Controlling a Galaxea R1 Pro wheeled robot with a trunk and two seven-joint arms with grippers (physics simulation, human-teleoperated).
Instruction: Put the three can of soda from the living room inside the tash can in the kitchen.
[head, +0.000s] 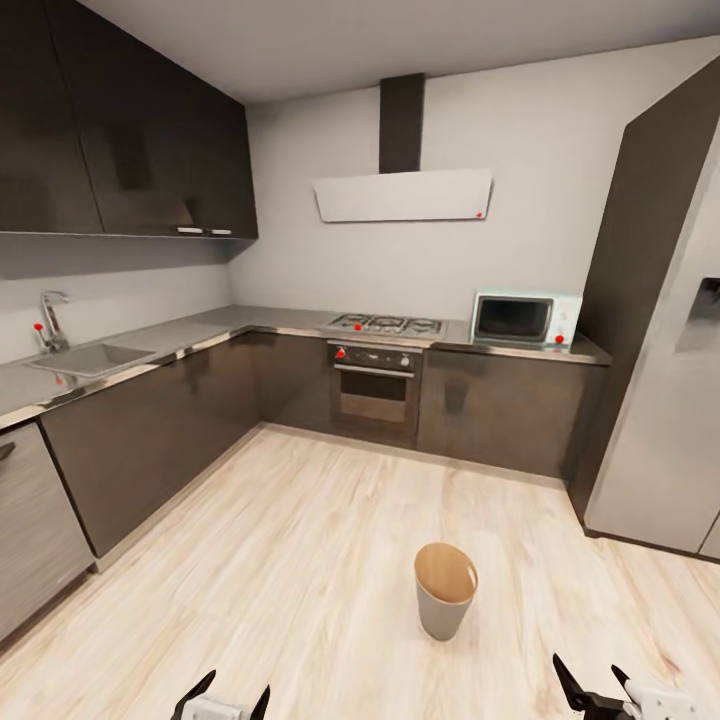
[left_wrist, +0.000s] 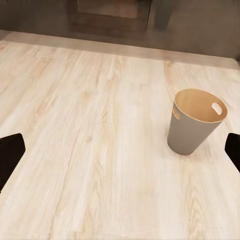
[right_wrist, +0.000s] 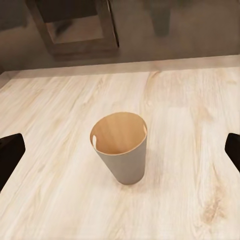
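Nearest you, your left gripper and right gripper sit low over the floor, both spread wide and holding nothing. Just ahead, slightly toward your right gripper, the tash can stands upright on the pale planks. Beyond it, in the kitchen, the oven sits under the hob, with the microwave on the counter to its right.

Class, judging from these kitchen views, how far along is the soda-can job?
Done: nothing visible; the tash can looks empty inside, standing upright on the kitchen floor. In hand: nothing; left pincer and right pincer are open. Left: all three cans.
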